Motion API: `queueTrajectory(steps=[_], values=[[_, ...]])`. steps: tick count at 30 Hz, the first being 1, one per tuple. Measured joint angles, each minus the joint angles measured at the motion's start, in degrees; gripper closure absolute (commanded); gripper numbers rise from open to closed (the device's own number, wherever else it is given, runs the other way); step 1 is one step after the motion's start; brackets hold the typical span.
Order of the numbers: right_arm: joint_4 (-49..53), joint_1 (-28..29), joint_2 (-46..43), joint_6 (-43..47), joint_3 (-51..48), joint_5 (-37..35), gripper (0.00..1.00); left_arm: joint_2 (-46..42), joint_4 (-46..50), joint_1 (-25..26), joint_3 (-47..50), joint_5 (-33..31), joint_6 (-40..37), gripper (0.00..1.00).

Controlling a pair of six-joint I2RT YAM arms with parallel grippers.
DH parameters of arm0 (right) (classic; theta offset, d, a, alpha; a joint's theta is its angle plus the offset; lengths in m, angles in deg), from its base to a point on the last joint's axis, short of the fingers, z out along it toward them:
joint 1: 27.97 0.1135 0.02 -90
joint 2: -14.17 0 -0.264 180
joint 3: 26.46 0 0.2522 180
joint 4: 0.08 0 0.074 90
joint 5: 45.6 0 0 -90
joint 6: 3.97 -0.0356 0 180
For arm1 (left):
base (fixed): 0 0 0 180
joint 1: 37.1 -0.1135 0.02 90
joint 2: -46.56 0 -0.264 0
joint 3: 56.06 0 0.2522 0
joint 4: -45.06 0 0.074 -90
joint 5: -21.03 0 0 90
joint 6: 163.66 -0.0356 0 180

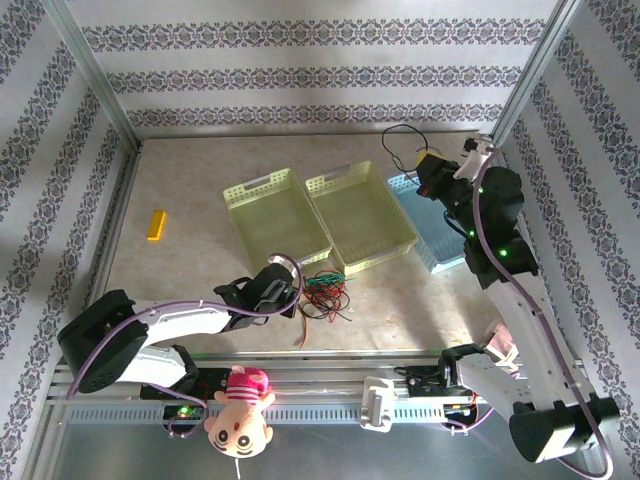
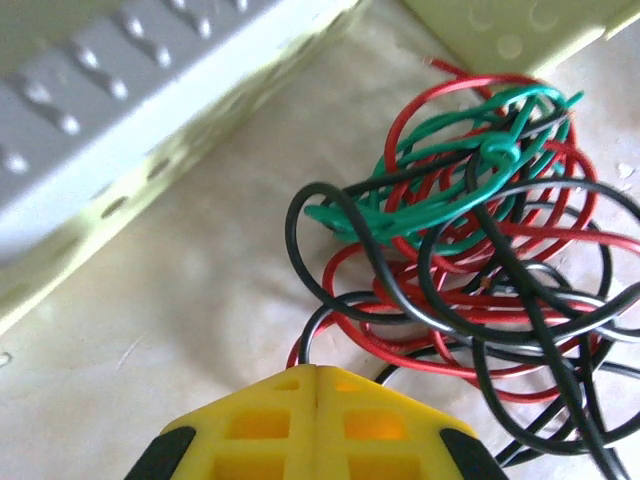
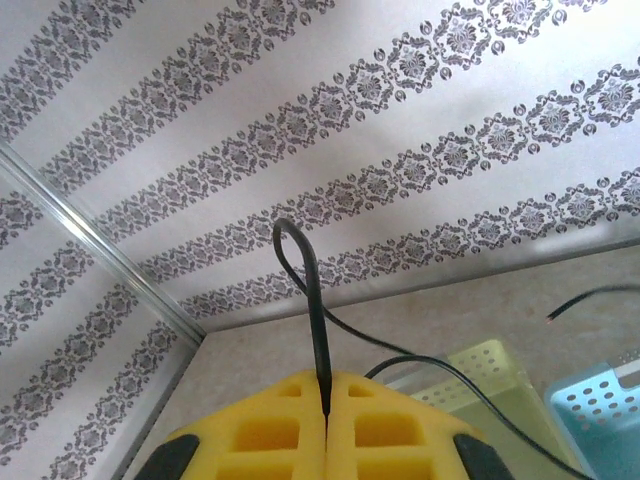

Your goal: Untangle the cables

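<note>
Yellow fingers of left gripper (image 2: 318, 385) up front: clenched tight at near edge of cables (image 2: 470, 250); whether strand caught, cannot tell. Red, green, black heap sits knotted on table. Right gripper (image 3: 327, 390) far beyond heap, raised, clamped on black cable (image 3: 312, 300), loop poking above pads, strand apparently clear of heap. Best play: left draws one strand slow, watching green knot for snag. Yellow-green trays (image 1: 268, 183) just behind heap crowd pull path; blue tray (image 1: 440, 262) further right.
</note>
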Motion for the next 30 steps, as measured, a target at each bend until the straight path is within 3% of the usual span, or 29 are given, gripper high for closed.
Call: queueTrajectory(steps=[2, 8, 14, 16, 17, 21, 26, 30], values=[[-0.35, 0.00, 2.38, -0.59, 0.02, 0.13, 1.00, -1.40, 0.02, 0.00, 0.00, -0.24, 0.00, 0.97], [-0.74, 0.13, 9.62, -1.40, -3.63, 0.90, 1.00, -5.38, -0.55, 0.00, 0.00, -1.31, -0.15, 0.71], [0.72, 3.17, 16.15, -1.40, -6.86, 1.22, 1.00, -6.10, -1.92, 0.02, -0.02, -1.68, -0.68, 0.32], [1.20, 4.63, 18.27, -1.66, -7.56, 1.18, 0.80, -5.75, -2.14, 0.02, -0.04, -1.70, -0.55, 0.17], [1.62, 5.33, 19.21, -1.99, -7.87, 1.16, 0.69, -5.42, -2.43, 0.04, -0.07, -1.68, -0.57, 0.04], [4.79, 7.91, 21.07, -1.33, -8.28, 0.33, 0.53, -3.21, -2.19, 0.04, -0.92, -1.53, 0.02, 0.01], [11.87, 14.19, 18.82, 2.80, -8.20, -3.52, 0.52, -0.63, -1.73, 0.04, -3.32, -1.81, 0.90, 0.01], [18.78, 22.91, 16.68, 7.98, -8.09, -3.69, 0.53, -0.87, -0.92, 0.04, -3.63, -4.83, 2.75, 0.01]])
